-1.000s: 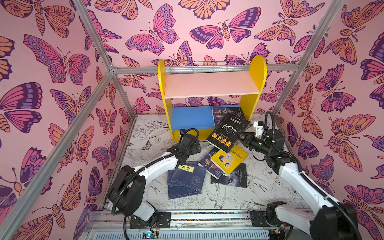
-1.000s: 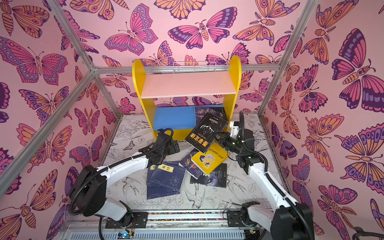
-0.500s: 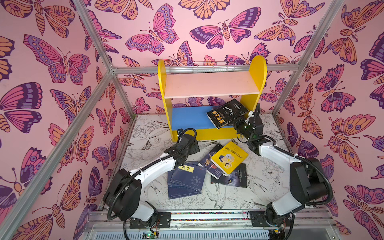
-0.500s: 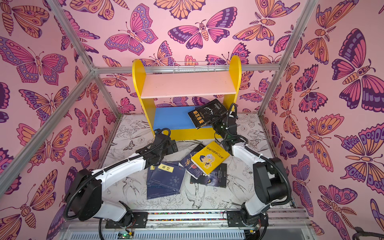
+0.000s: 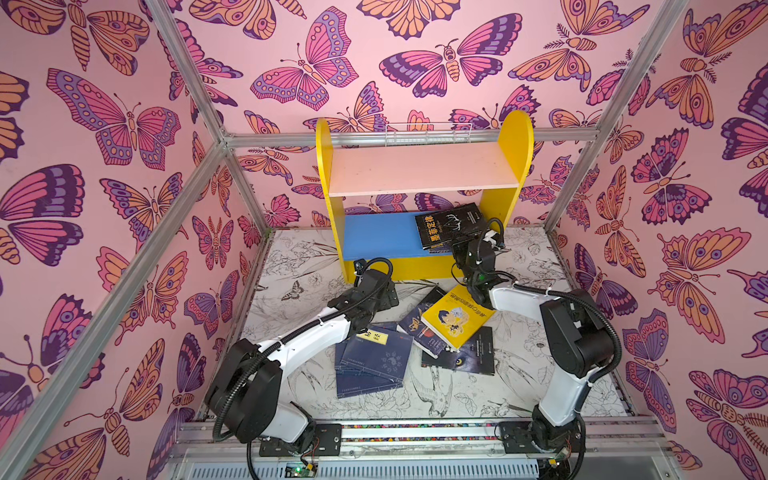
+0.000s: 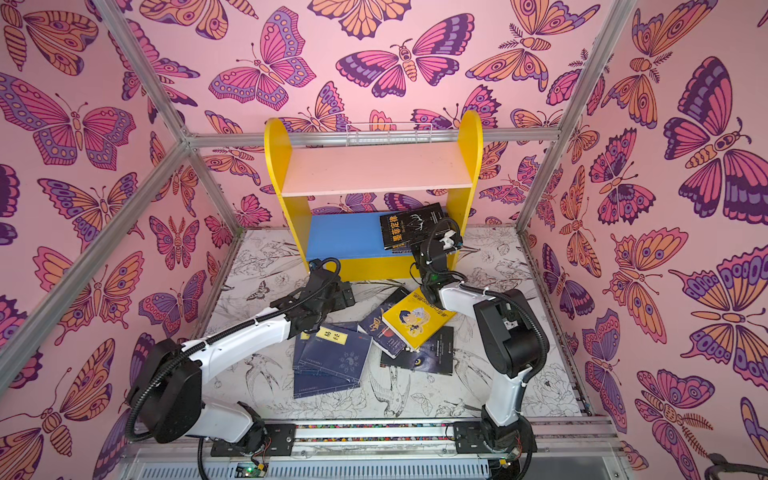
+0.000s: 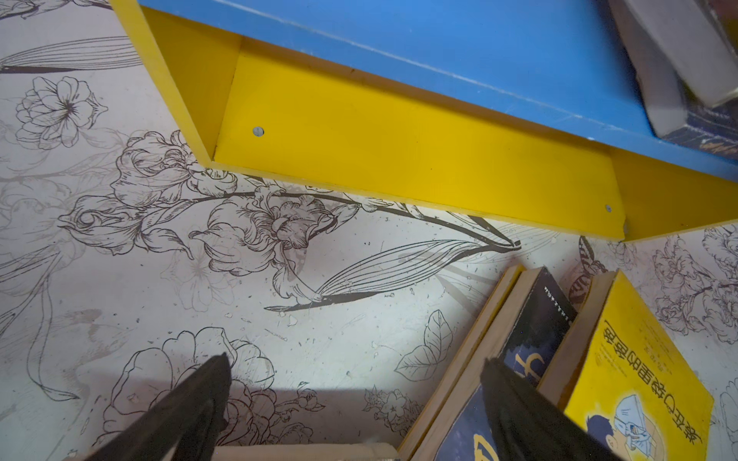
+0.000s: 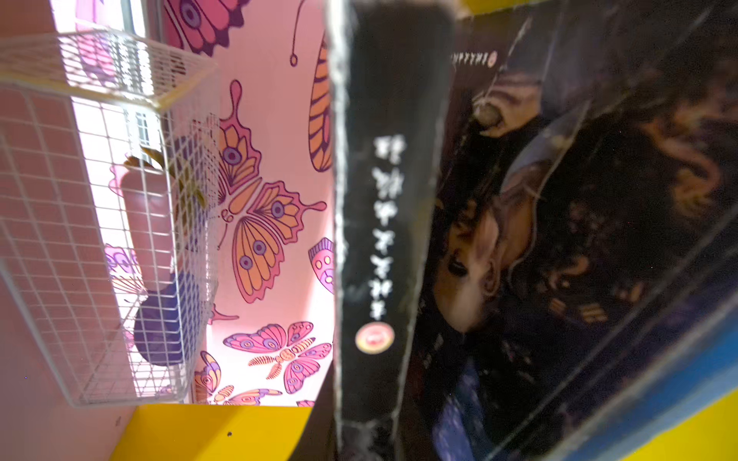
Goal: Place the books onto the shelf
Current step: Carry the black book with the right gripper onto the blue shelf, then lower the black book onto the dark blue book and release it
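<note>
Black book (image 5: 451, 224) on the shelf (image 5: 515, 137).
In both top views, centre right, the right gripper (image 5: 460, 248) pinches the book's near edge over the blue board (image 5: 374, 237); loose books (image 6: 332, 353) lie lower centre. Left wrist: left gripper (image 7: 355, 361), bottom edge, gapes wide, empty. Right wrist: the book's spine (image 8: 379, 239) fills the centre.

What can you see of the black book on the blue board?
The black book is a paperback with a yellow Chinese title along one edge and a pale antler-like drawing. It lies cover up, slightly askew, at the right end of the blue board, resting on another dark book. The right arm's jaws appear closed on its near edge.
</note>
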### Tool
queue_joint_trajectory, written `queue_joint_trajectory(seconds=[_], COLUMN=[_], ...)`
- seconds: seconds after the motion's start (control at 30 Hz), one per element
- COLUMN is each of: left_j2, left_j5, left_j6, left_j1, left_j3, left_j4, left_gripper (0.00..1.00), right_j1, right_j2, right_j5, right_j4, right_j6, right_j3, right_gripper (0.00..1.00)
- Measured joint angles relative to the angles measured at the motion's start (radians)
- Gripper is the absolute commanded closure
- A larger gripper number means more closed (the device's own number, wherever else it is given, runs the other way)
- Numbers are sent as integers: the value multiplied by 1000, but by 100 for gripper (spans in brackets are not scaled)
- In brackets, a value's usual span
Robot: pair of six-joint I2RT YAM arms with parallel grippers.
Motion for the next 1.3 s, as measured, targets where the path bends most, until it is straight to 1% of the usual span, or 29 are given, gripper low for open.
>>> queue_joint_trajectory(seconds=[0.2, 0.43, 0.47, 0.53, 0.57, 0.6, 0.67, 0.83, 0.97, 1.1, 1.23, 1.3], left_j2=[0, 0, 0, 0, 0, 0, 0, 0, 0, 0, 0, 1], left_j5=[16, 19, 19, 19, 19, 19, 20, 20, 20, 22, 22, 22], left_j6=[16, 27, 30, 31, 31, 31, 32, 34, 34, 34, 34, 33], left_j1=[0, 0, 0, 0, 0, 0, 0, 0, 0, 0, 0, 0], left_j3=[-1, -1, -1, -1, -1, -1, -1, -1, -1, -1, -1, -1], left_j4=[-8, -10, -10, -11, -12, -13, -13, -16, -17, -17, -17, -17], left_gripper=[1, 1, 1, 1, 1, 1, 1, 1, 1, 1, 1, 1], right_j1=[-3, -3, -3, -3, -3, -4, -5, -8, -13, -28, -35, -38], right_j2=[8, 8, 8, 7, 6, 3, -6, -63, -83, -88, -97, -101], right_j5=[76, 88, 89, 92, 95, 98, 101, 108, 109, 86, 69, 58], right_j4=[15, -2, -11, -32, -46, -61, -103, -287, -412, -504, -541, -553], right_j6=[4, 28, 32, 48, 52, 63, 72, 82, 80, 91, 100, 100], right_j3=[0, 0, 0, 0, 0, 0, 3, 60, 114, 128, 128, 127], right_gripper=[100, 100, 91, 64, 54, 49, 42, 31, 30, 30, 31, 33])
